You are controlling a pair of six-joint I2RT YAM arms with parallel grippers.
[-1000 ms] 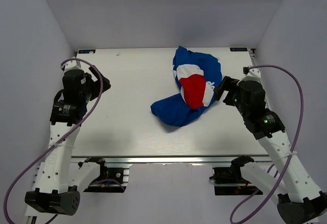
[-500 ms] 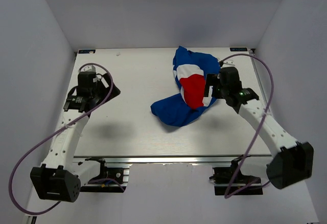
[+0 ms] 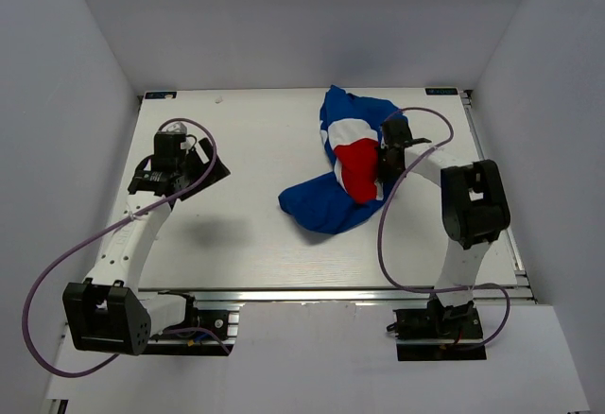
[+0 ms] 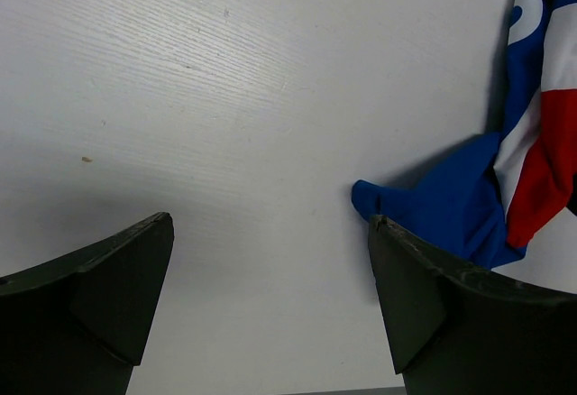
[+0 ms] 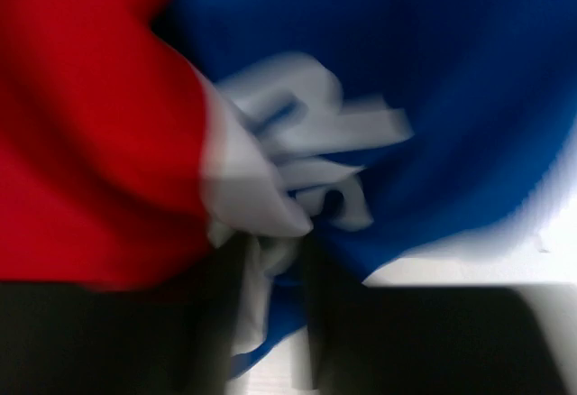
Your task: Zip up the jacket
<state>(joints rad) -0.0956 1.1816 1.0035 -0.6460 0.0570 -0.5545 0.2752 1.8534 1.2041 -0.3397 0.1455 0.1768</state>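
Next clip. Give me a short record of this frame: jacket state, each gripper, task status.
jacket: blue, red and white, crumpled in a heap on the right half of the table; zip not visible
left gripper: open, over bare table left of the jacket, holding nothing
right gripper: at the jacket's right edge, fabric between its fingers; wrist view blurred, grip unclear
task status: jacket not laid flat; no zipping evident
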